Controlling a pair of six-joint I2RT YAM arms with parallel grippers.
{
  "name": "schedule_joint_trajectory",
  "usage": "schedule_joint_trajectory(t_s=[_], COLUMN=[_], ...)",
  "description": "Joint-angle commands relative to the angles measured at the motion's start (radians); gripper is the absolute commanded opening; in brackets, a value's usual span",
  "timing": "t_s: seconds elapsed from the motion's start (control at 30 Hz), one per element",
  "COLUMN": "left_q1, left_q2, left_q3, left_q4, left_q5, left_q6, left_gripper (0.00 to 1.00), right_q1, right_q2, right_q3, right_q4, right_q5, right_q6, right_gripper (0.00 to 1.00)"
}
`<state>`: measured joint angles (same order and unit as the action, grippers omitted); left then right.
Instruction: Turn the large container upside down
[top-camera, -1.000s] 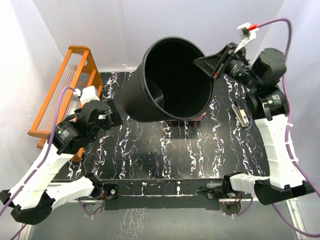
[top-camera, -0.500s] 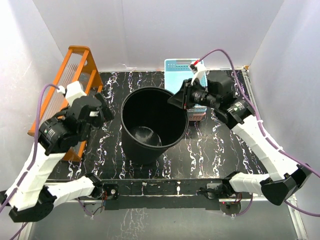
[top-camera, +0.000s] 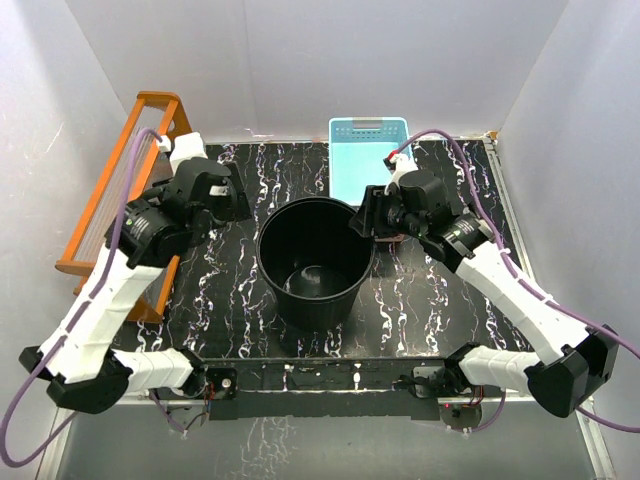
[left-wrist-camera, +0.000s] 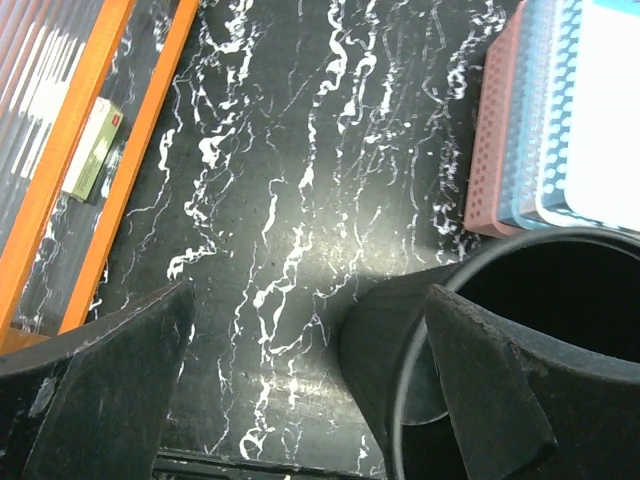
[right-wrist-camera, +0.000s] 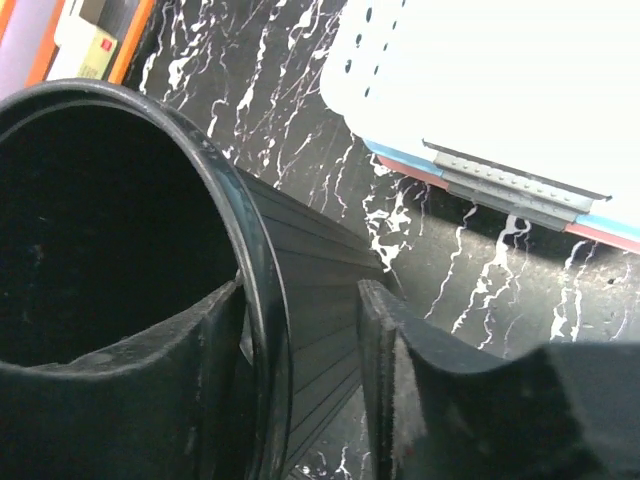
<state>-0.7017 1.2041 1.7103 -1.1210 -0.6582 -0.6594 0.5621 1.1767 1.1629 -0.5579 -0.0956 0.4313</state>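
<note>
Black bin (top-camera: 316, 265) upright at centre frame, mouth up, right claw (top-camera: 367, 222) straddling its upper-right rim, fingers apart, one inside, one outside, left claw (top-camera: 233, 203) spread wide, just upper left of bin

Free table (top-camera: 225, 300) is left before and left of the large container (top-camera: 315, 305); behind it passage is barred by stacked baskets (top-camera: 365, 150), farther left by the orange rack (top-camera: 115, 195).

The large container (top-camera: 315, 288) stands open side up in the middle. The right gripper (top-camera: 366, 222) is at its upper right rim. The left gripper (top-camera: 232, 203) is near its left side, not touching.
</note>
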Motion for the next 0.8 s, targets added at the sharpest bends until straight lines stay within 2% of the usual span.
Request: schedule_joint_trajectory(t_s=[0.0, 0.07, 0.13, 0.3, 0.43, 0.53, 0.6, 0.7, 0.77], left_q1=[0.196, 0.377, 0.508, 0.65, 0.692, 0.696, 0.698, 0.699, 0.702], left_q2=[-0.009, -0.025, -0.003, 0.076, 0.109, 0.114, 0.112, 0.107, 0.097], left_q3=[-0.087, -0.17, -0.201, -0.283, -0.331, -0.345, -0.354, -0.377, -0.398], left_q4=[0.105, 0.201, 0.24, 0.332, 0.381, 0.392, 0.396, 0.399, 0.408], left_q5=[0.172, 0.378, 0.539, 0.792, 0.875, 0.889, 0.889, 0.889, 0.903], left_q6=[0.115, 0.171, 0.2, 0.211, 0.205, 0.203, 0.202, 0.198, 0.19], left_gripper=[0.98, 0.98, 0.98, 0.98, 0.98, 0.98, 0.98, 0.98, 0.98], right_q1=[0.005, 0.004, 0.007, 0.016, 0.069, 0.188, 0.308, 0.503, 0.563], right_q2=[-0.048, -0.059, -0.075, -0.113, -0.097, -0.062, -0.026, 0.042, 0.08], right_q3=[0.03, 0.059, 0.105, 0.236, 0.32, 0.366, 0.39, 0.432, 0.459], right_q4=[0.044, 0.012, -0.025, -0.094, -0.142, -0.173, -0.19, -0.237, -0.267], right_q5=[0.055, 0.075, 0.085, -0.032, -0.195, -0.25, -0.225, -0.097, -0.056], right_q6=[-0.002, -0.027, -0.056, -0.138, -0.182, -0.199, -0.206, -0.23, -0.252], right_gripper=[0.59, 0.75, 0.85, 0.93, 0.96, 0.98, 0.98, 0.98, 0.98])
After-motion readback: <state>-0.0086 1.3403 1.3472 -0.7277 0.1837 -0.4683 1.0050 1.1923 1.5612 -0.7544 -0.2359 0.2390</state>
